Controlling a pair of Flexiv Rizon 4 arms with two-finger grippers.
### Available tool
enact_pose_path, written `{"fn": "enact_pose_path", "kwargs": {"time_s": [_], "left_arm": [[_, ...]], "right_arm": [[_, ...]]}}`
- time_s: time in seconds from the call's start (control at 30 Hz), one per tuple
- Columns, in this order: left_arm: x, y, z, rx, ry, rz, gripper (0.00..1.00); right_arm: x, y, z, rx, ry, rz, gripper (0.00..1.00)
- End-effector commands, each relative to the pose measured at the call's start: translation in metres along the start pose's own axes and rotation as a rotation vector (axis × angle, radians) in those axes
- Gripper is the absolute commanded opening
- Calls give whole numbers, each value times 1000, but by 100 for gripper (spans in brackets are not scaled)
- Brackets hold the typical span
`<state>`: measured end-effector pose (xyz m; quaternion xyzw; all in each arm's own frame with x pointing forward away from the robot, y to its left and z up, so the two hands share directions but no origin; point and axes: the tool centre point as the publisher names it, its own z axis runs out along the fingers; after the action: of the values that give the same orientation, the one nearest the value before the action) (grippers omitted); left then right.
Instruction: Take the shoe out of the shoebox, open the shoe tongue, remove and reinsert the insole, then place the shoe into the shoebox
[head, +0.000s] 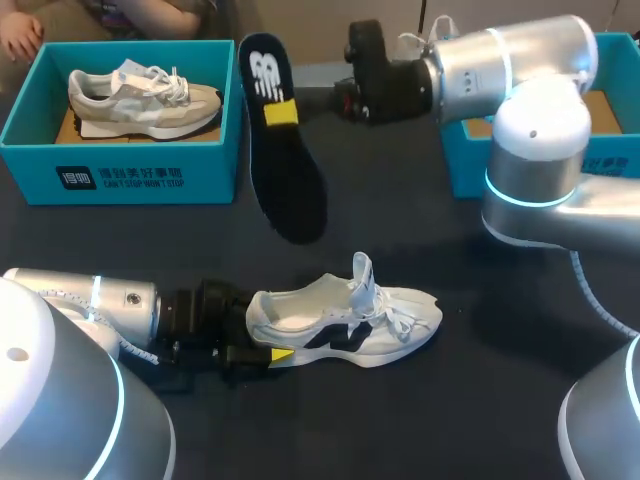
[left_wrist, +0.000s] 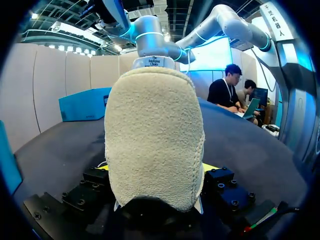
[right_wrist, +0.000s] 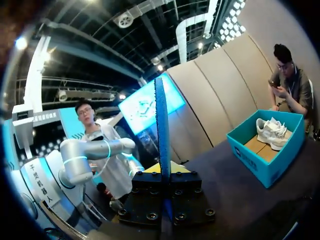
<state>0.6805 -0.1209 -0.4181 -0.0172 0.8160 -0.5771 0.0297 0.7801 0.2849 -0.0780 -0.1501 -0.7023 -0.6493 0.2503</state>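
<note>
Our left hand (head: 265, 345) is clamped on the heel of the white sneaker (head: 370, 320), which rests on the dark surface (head: 450, 420). Our right hand (head: 280, 112) is clamped on the dark insole (head: 285, 190) and holds it above the surface, just beside the teal shoebox (head: 130, 175) where a beige sneaker (head: 140, 95) lies.

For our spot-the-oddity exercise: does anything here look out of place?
Yes: the dark insole, out of the shoe, hangs tilted above the table, pinched by the right gripper. The white shoe lies outside the shoebox, tongue pulled up, heel in the left gripper.
</note>
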Motion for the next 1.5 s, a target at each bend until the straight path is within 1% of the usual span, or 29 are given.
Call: {"fn": "enact_pose_path", "kwargs": {"time_s": [0.03,0.17,0.23,0.3,0.4,0.43,0.97,1.0,1.03,1.07,1.1,1.13,1.17,1.2,1.23,1.3,1.4,1.5], "left_arm": [[-1,3,1,-5,3,0,0],[-1,3,1,-5,3,0,0],[-1,3,1,-5,3,0,0],[-1,3,1,-5,3,0,0],[-1,3,1,-5,3,0,0],[-1,3,1,-5,3,0,0],[-1,3,1,-5,3,0,0],[-1,3,1,-5,3,0,0],[-1,3,1,-5,3,0,0],[-1,3,1,-5,3,0,0],[-1,3,1,-5,3,0,0],[-1,3,1,-5,3,0,0],[-1,3,1,-5,3,0,0],[-1,3,1,-5,3,0,0],[-1,3,1,-5,3,0,0],[-1,3,1,-5,3,0,0],[-1,3,1,-5,3,0,0],[-1,3,1,-5,3,0,0]], "right_arm": [[15,6,-4,-41,-13,65,0],[28,18,-11,-59,-10,130,0],[35,24,-16,-36,-23,160,0],[41,28,-20,-32,-37,168,0],[47,34,-25,3,-49,180,0],[50,36,-27,15,-67,158,0],[50,36,-27,15,-67,158,0],[51,34,-33,-14,-60,185,0],[51,32,-39,-24,-81,229,0],[54,31,-45,-31,-82,236,0],[56,31,-51,-65,-73,273,0],[58,31,-56,-65,-93,296,0],[62,31,-60,-76,-87,304,0],[65,32,-64,-70,-107,341,0],[68,31,-67,-56,-116,340,0],[75,32,-73,-68,-115,336,0],[83,31,-82,-47,-148,357,0],[92,31,-90,-50,-165,371,0]]}}
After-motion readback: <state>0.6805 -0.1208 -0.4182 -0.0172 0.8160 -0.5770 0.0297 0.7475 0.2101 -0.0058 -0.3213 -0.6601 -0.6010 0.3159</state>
